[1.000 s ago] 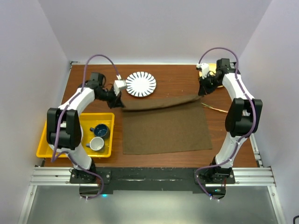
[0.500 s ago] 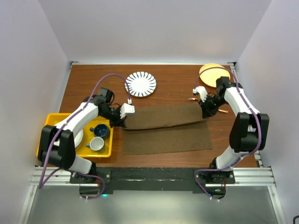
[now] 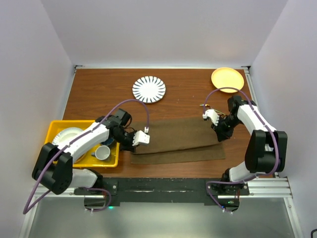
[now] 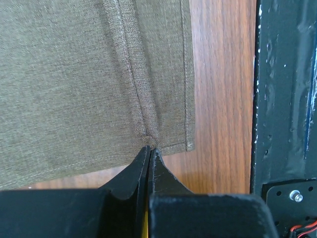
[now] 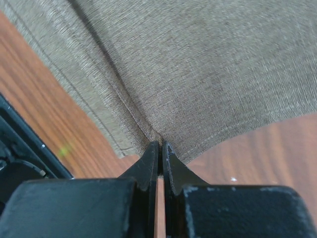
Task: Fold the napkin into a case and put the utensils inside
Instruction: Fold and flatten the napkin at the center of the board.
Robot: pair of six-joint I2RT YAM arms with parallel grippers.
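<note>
The olive-brown napkin (image 3: pixel 176 139) lies folded over on the wooden table, its upper layer drawn toward the near edge. My left gripper (image 3: pixel 132 143) is shut on the napkin's left end; in the left wrist view the tips (image 4: pixel 150 147) pinch the hemmed edge of the cloth (image 4: pixel 74 74). My right gripper (image 3: pixel 221 135) is shut on the right end; in the right wrist view its tips (image 5: pixel 160 143) bite a puckered fold of the napkin (image 5: pixel 198 59). A thin shiny sliver, perhaps the utensils (image 3: pixel 204 105), shows beside the right wrist; the rest is hidden by the arm.
A striped white plate (image 3: pixel 149 89) sits at the back centre and a yellow plate (image 3: pixel 227 79) at the back right. A yellow tray (image 3: pixel 53 130) on the left holds a white plate (image 3: pixel 67 135) and a mug (image 3: pixel 103 152). The black base rail (image 4: pixel 287 99) runs along the near edge.
Both grippers have moved from the back of the table toward the near edge, dragging the napkin's far edge over the lower layer. The fold now covers most of the cloth.
</note>
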